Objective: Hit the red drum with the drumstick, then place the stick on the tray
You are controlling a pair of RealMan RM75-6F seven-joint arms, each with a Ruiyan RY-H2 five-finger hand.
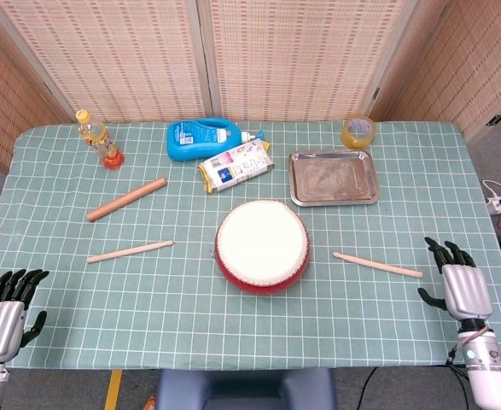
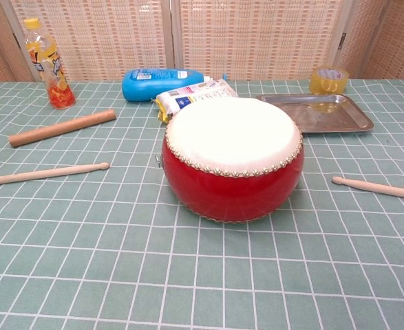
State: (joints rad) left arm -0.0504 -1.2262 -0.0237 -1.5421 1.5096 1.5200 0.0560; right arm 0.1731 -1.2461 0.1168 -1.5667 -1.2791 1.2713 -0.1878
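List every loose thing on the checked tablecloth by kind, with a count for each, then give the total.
Drumsticks: 2
Drum: 1
Rolling pin: 1
Metal tray: 1
Bottles: 2
Packet: 1
Tape roll: 1
Total: 9

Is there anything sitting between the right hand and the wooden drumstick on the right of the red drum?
Nothing visible does. Only bare green checked tablecloth lies between the right hand and the wooden drumstick.

Red drum [image 2: 232,165] sits mid-table; drumsticks [image 2: 45,173] [image 2: 376,188] flank it; tray [image 2: 317,113] behind.
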